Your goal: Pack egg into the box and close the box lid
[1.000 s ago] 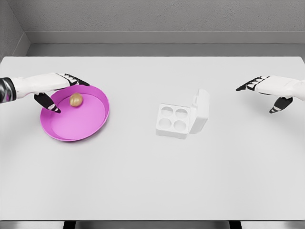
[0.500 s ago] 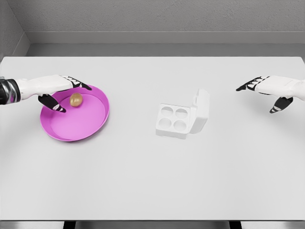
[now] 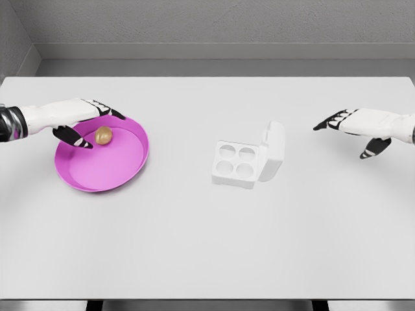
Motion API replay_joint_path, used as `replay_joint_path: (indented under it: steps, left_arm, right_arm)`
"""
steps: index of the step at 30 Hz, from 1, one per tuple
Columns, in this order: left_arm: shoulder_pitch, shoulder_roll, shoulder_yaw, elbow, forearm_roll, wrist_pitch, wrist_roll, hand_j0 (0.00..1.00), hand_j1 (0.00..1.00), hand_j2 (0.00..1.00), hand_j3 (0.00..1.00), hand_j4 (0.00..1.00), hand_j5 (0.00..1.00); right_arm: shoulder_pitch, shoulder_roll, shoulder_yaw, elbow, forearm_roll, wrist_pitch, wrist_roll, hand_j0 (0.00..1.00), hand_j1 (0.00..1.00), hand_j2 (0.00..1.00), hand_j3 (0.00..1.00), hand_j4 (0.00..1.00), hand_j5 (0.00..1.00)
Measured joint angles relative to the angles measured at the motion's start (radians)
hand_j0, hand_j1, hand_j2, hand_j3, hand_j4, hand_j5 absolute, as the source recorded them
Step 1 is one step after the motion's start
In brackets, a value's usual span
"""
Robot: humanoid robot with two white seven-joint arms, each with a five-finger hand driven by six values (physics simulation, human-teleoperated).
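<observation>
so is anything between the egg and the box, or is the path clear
Nothing visible stands between them. The egg lies in the pink plate, and only bare table separates it from the open box.

A brown egg (image 3: 103,135) sits in a pink bowl (image 3: 123,170), far left of the white box (image 3: 236,164). The box lid (image 3: 275,149) stands up. The left hand (image 3: 83,120) reaches around the egg, fingers open. The right hand (image 3: 358,127) hovers right of the box, fingers spread.

One egg (image 3: 103,135), one pink plate (image 3: 123,172), one white box (image 3: 249,159) with four cups and one raised lid (image 3: 275,150), one table (image 3: 207,246), two hands.
</observation>
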Motion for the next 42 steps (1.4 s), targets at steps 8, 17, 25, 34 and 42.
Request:
replay_joint_path:
  steps: [8,17,25,34,42]
  left_arm:
    - [0.011,-0.001,-0.003,0.005,-0.006,0.0,0.001,0.89,0.89,0.89,0.89,0.89,0.89]
    - [0.014,0.001,-0.002,0.009,-0.007,0.0,0.0,0.89,0.89,0.89,0.89,0.89,0.89]
    - [0.011,-0.006,0.0,0.04,-0.008,0.0,0.0,0.88,0.88,0.88,0.88,0.88,0.88]
    - [0.011,-0.013,0.002,0.044,-0.008,0.0,0.001,0.88,0.88,0.88,0.88,0.88,0.88]
    - [0.014,-0.014,0.029,0.037,-0.007,0.0,0.006,0.88,0.88,0.88,0.88,0.88,0.88]
  right_arm:
    - [0.015,-0.007,0.005,0.012,0.0,0.0,-0.056,1.0,1.0,1.0,1.0,1.0,1.0]
    - [0.037,-0.045,0.012,0.008,0.0,0.0,-0.074,1.0,1.0,1.0,1.0,1.0,1.0]
    - [0.038,-0.065,0.014,-0.063,-0.001,0.0,-0.074,1.0,1.0,1.0,1.0,1.0,1.0]
    - [0.04,-0.07,0.017,-0.095,-0.001,0.0,-0.07,1.0,1.0,1.0,1.0,1.0,1.0]
    - [0.041,-0.069,0.02,-0.096,-0.001,0.0,-0.07,1.0,1.0,1.0,1.0,1.0,1.0]
